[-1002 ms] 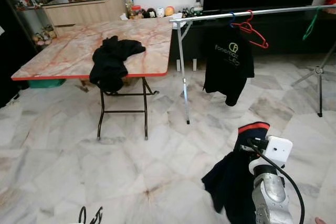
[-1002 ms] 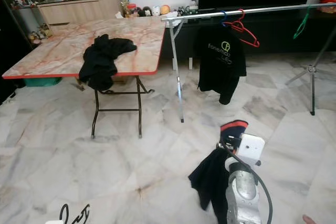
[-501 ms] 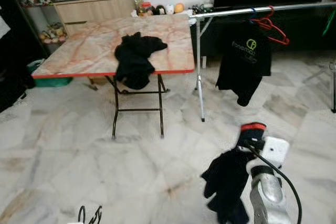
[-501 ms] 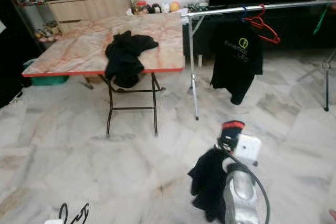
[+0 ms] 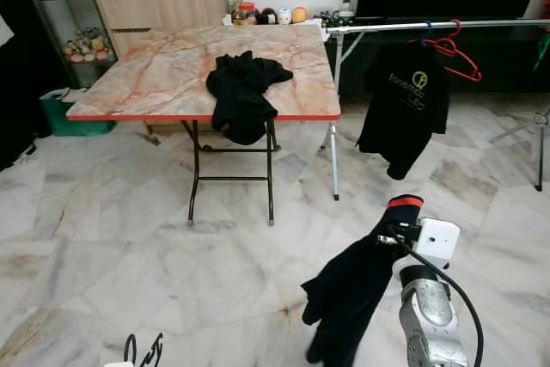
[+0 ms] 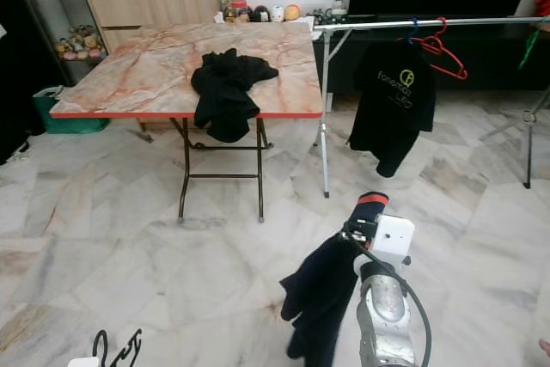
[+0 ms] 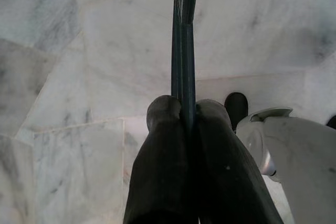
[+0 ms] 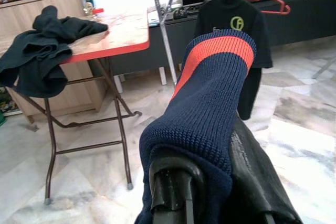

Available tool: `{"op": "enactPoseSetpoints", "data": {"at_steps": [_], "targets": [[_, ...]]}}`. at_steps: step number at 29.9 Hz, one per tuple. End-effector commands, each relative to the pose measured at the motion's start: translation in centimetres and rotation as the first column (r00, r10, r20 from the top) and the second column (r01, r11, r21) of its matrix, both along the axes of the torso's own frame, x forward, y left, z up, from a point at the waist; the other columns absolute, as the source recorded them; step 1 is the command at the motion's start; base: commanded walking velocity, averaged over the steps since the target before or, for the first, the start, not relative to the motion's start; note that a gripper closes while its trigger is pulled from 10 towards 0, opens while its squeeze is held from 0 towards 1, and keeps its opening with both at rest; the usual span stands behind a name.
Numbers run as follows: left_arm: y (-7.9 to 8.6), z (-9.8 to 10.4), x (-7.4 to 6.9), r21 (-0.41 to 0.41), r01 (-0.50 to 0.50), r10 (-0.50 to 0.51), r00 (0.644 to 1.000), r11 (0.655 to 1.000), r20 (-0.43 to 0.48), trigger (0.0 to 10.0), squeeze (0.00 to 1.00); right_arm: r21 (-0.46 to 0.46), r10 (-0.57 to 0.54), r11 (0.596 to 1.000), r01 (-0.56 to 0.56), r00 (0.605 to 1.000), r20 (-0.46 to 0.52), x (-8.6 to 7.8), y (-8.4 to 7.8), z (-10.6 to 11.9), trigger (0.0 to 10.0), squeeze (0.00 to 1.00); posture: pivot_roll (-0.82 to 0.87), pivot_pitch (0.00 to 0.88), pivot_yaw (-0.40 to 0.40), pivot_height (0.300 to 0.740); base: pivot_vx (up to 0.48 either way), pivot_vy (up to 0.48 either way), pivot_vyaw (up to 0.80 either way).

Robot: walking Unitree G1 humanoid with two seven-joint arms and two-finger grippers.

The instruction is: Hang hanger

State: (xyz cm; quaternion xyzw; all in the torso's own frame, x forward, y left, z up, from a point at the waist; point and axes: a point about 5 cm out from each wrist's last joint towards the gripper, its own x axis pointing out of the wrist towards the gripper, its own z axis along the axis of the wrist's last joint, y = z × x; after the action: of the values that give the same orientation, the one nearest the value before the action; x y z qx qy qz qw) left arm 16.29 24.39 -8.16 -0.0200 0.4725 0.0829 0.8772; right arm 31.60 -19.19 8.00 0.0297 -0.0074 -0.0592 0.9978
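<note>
My right gripper point(image 8: 210, 182) is shut on a navy knitted garment point(image 5: 352, 285) with an orange-red band; it hangs low at the lower right, above the floor. In the left wrist view my left gripper point(image 7: 184, 111) is shut on a thin dark hanger point(image 7: 182, 35), held edge-on over the marble floor. Dark hooked tips point(image 5: 144, 351) show at the bottom left of the left eye view. The silver clothes rail point(image 5: 430, 25) stands at the far right. On it hang a black T-shirt point(image 5: 404, 105) on a blue hanger and a bare red hanger point(image 5: 455, 47).
A folding table point(image 5: 163, 75) with a marble-pattern top and red edge stands ahead, and a black garment point(image 5: 242, 96) drapes over its front edge. A wooden cabinet point(image 5: 159, 10) and ornaments line the back wall. Open marble floor point(image 5: 129, 247) lies between me and the table.
The camera has turned, so the table and rail sit further right and nearer in the picture. The navy garment has swung out to the left below my right gripper.
</note>
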Motion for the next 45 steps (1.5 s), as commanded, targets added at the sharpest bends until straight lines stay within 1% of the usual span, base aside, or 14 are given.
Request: {"op": "enactPoseSetpoints", "data": {"at_steps": [1,3,5,8,14,25,31,37,41,45], "targets": [[0.1,-0.1,-0.2,-0.004,-0.003,0.003,1.000,1.000,-0.007,10.0,0.00,-0.034,0.014,0.999,-0.013,0.999,0.039,0.3,0.1,0.9,10.0,0.00,-0.03,0.000,0.083,0.740,0.000,0.000,0.00],[0.2,-0.1,-0.2,-0.004,-0.007,0.007,1.000,1.000,-0.007,10.0,0.00,-0.063,0.028,0.998,-0.025,0.999,0.046,0.4,0.2,1.2,10.0,0.00,-0.04,0.000,0.082,0.740,0.000,0.000,0.00],[0.2,-0.1,-0.3,-0.003,-0.010,0.010,1.000,1.000,-0.007,10.0,0.00,-0.068,0.031,0.997,-0.027,0.998,0.049,0.4,0.2,1.3,10.0,0.00,-0.04,0.000,0.073,0.740,0.000,0.000,0.00],[0.1,-0.1,-0.4,-0.009,-0.035,0.035,0.999,0.999,-0.004,10.0,0.00,-0.085,0.031,0.996,-0.026,0.998,0.055,0.7,-0.5,1.8,10.0,0.00,-0.04,0.000,0.067,0.740,0.000,0.000,0.00],[0.1,-0.2,-0.5,-0.014,-0.028,0.028,1.000,1.000,-0.007,10.0,0.00,-0.088,0.023,0.996,-0.018,0.998,0.062,0.9,-0.7,2.1,10.0,0.00,-0.04,0.000,0.070,0.740,0.126,0.000,0.00],[0.6,-0.2,-0.8,-0.005,-0.031,0.031,0.999,1.000,-0.014,10.0,0.00,-0.097,0.053,0.994,-0.048,0.997,0.051,0.5,0.1,1.6,10.0,0.00,-0.03,0.000,0.076,0.740,0.361,0.000,0.00],[0.8,-0.1,-0.9,0.000,-0.033,0.033,0.999,0.999,-0.012,10.0,0.00,-0.088,0.081,0.993,-0.076,0.995,0.058,0.8,0.8,1.7,10.0,0.00,-0.03,0.000,0.081,0.740,0.454,0.000,0.00],[0.9,-0.1,-0.9,0.003,-0.032,0.032,0.999,0.999,-0.011,10.0,0.00,-0.098,0.095,0.991,-0.089,0.994,0.061,0.8,1.1,1.8,10.0,0.00,-0.03,0.000,0.081,0.740,0.480,0.000,0.00],[0.9,-0.1,-0.8,0.002,-0.028,0.028,1.000,1.000,-0.006,10.0,0.00,-0.103,0.121,0.988,-0.113,0.990,0.073,0.7,1.3,1.9,10.0,0.00,-0.02,0.000,0.080,0.740,0.480,0.000,0.80],[0.9,0.0,-0.8,-0.001,-0.028,0.028,1.000,1.000,-0.001,10.0,0.00,-0.102,0.144,0.985,-0.136,0.987,0.073,0.7,1.6,1.9,10.0,0.00,-0.03,0.000,0.081,0.740,0.480,0.000,0.00]]}}
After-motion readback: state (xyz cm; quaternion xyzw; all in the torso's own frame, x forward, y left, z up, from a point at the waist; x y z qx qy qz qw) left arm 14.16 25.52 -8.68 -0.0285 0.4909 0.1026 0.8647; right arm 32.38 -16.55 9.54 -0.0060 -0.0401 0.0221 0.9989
